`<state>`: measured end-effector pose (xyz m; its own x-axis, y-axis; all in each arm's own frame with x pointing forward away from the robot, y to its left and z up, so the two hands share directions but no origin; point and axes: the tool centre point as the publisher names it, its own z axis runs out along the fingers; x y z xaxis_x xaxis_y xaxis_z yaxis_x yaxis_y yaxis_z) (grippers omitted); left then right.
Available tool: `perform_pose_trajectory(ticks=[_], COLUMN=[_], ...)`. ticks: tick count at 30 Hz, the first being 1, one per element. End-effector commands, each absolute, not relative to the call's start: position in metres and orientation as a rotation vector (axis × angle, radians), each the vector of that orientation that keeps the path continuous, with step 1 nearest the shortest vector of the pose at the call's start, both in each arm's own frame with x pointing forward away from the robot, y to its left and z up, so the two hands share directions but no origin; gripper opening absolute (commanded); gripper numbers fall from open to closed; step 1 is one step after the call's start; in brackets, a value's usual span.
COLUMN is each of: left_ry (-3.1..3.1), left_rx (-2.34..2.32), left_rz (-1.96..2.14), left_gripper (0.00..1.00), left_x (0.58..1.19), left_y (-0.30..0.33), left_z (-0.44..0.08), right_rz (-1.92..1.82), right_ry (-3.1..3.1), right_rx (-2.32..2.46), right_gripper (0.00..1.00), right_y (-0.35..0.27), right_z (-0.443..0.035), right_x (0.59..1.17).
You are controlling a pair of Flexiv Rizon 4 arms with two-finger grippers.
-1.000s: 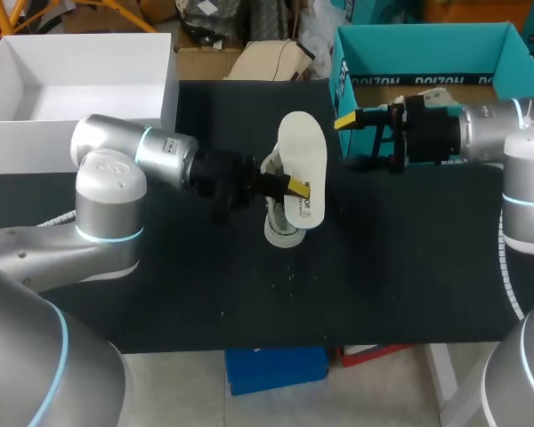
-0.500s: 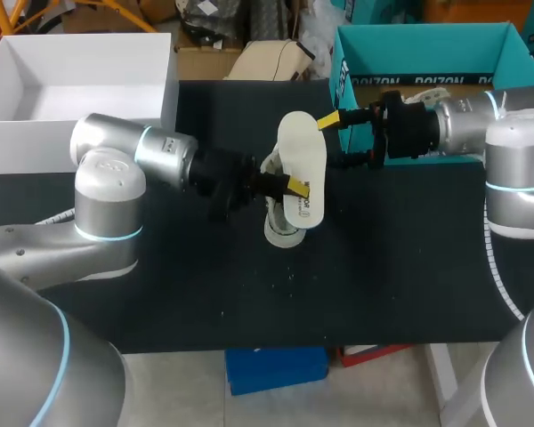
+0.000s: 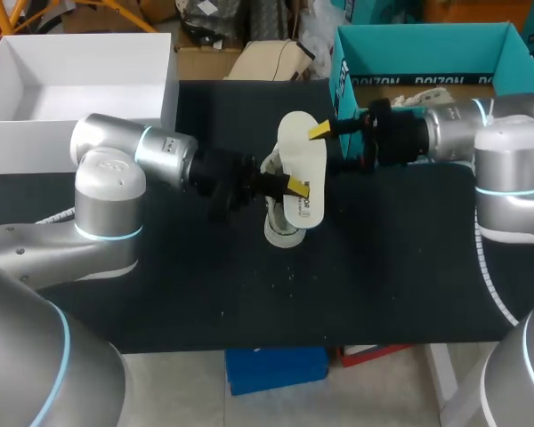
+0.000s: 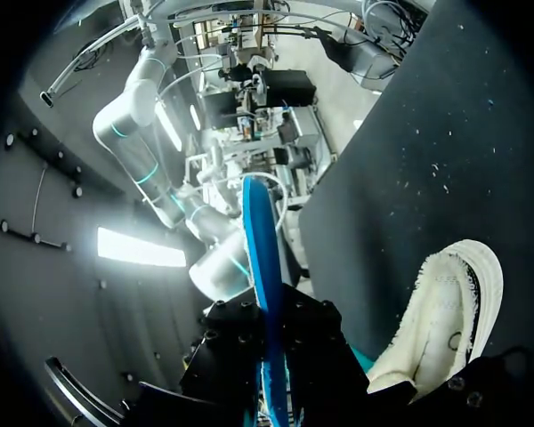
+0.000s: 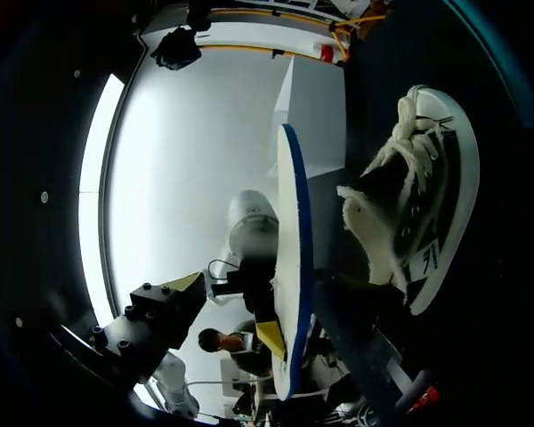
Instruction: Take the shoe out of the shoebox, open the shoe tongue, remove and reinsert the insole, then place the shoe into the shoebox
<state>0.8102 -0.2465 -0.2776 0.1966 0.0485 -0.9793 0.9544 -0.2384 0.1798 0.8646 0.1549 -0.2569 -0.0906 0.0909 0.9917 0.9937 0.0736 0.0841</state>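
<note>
Left fingers (image 3: 296, 186) pinch the insole (image 3: 303, 158) (shoe (image 3: 279, 229) beneath).

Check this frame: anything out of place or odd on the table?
Nothing spilled or damaged. The insole is out of the shoe, held flat above it by the left tool, as expected mid-task. The shoe stands upright on the table. The right tool is open, straddling the insole.
</note>
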Motion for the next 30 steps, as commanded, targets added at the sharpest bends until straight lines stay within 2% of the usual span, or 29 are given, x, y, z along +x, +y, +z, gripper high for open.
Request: perform_pose_trajectory(ticks=[1,7,9,10,12,22,23,24,25,30], left_ry=[0.996,0.996,0.996,0.996,0.996,0.996,1.024,1.047,1.116,1.359], left_rx=[1.518,1.518,1.518,1.518,1.518,1.518,1.51,1.502,1.488,1.533], left_rz=[-1.191,-1.191,-1.191,-1.191,-1.191,-1.191,-1.172,-1.163,-1.14,-1.018], left_gripper=[0.0,0.0,0.0,0.0,0.0,0.0,0.06,0.57,1.0,1.0], left_x=[0.81,0.81,0.81,0.81,0.81,0.81,0.809,0.808,0.806,0.792], left_y=[-0.247,-0.247,-0.247,-0.247,-0.247,-0.247,-0.246,-0.246,-0.243,-0.229], left_z=[-0.278,-0.278,-0.278,-0.278,-0.278,-0.278,-0.276,-0.274,-0.269,-0.252], right_rz=[-1.167,-1.162,-1.159,-1.155,-1.126,-1.126,-1.126,-1.126,-1.126,-1.126], right_ry=[-1.384,-1.386,-1.387,-1.39,-1.411,-1.411,-1.411,-1.411,-1.411,-1.411], right_rx=[-1.177,-1.18,-1.18,-1.182,-1.188,-1.188,-1.188,-1.188,-1.188,-1.188], right_gripper=[0.47,0.44,0.36,0.31,0.0,0.0,0.0,0.0,0.0,0.0], right_y=[0.161,0.162,0.163,0.163,0.165,0.165,0.165,0.165,0.165,0.165], right_z=[-0.258,-0.261,-0.262,-0.263,-0.265,-0.265,-0.265,-0.265,-0.265,-0.265], right_x=[0.869,0.87,0.87,0.87,0.869,0.869,0.869,0.869,0.869,0.869])
